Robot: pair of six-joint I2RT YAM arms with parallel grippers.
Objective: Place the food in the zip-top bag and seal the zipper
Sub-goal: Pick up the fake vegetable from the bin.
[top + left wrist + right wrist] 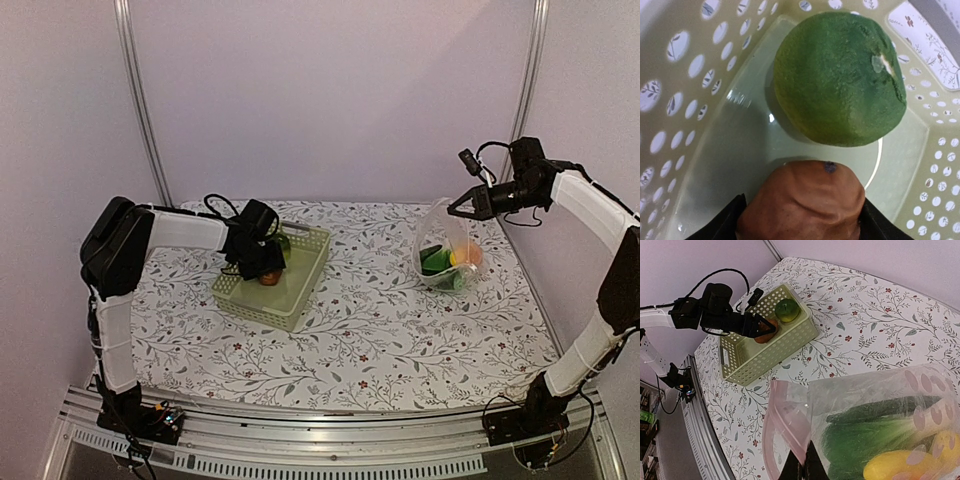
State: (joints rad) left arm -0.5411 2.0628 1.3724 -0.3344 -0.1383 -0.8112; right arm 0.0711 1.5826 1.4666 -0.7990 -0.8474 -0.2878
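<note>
My left gripper [262,262] reaches down into the pale green basket [292,302]. Its black fingers [725,222] press both sides of a brown food piece [805,200]. Just beyond it a round green food piece [840,80] lies on the basket floor. At the right, the clear zip-top bag [445,250] hangs with its mouth up, held by my right gripper [810,467], which is shut on the pinkish zipper [790,420] strip. Inside the bag are a cucumber [880,410], bok choy [865,445] and a yellow piece [895,467].
The basket [765,360] stands left of centre on the floral tablecloth [380,330]. Purple walls with metal posts close in the back and sides. The right arm [600,220] arches over the table's right edge.
</note>
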